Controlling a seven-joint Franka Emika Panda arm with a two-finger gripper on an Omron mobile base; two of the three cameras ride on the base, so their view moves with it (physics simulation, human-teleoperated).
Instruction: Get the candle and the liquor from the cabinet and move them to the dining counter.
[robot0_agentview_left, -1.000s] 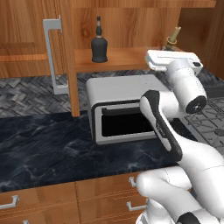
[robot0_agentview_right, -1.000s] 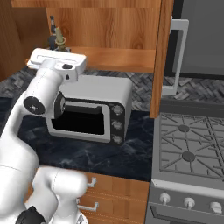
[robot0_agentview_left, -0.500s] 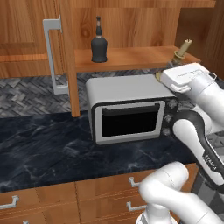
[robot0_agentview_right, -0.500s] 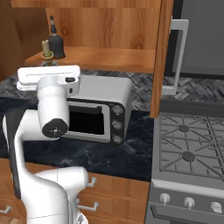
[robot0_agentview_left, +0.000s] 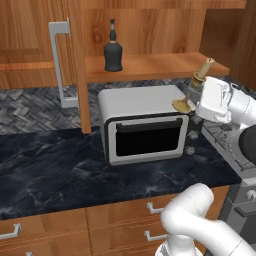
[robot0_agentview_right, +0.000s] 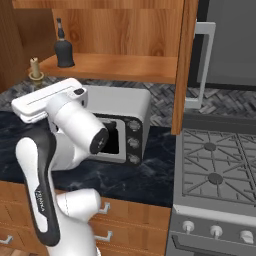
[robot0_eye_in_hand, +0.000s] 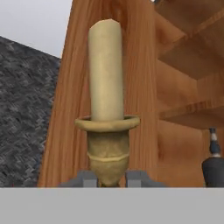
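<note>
Brass and cream wax are showing between the fingers (robot0_eye_in_hand: 89, 178): the gripper (robot0_agentview_left: 196, 100) is gripping the candle (robot0_agentview_left: 194, 89) by the stem of its holder, closed snugly on it. In the left base view the candle is hanging tilted in open air, at about two o'clock from the toaster oven (robot0_agentview_left: 145, 122) and clear of the cabinet (robot0_agentview_left: 150, 35) shelf. The liquor (robot0_agentview_left: 113, 50) is standing upright on that shelf, at twelve o'clock above the oven, untouched.

The step in hand looks like carrying the candle away toward the dining counter. Doing it well probably means levelling the wrist so the stick is sitting upright, keeping the grip firm on the narrow stem, and swinging wide of the open cabinet door (robot0_agentview_right: 184, 65) and the oven's top while the base is turning.
</note>
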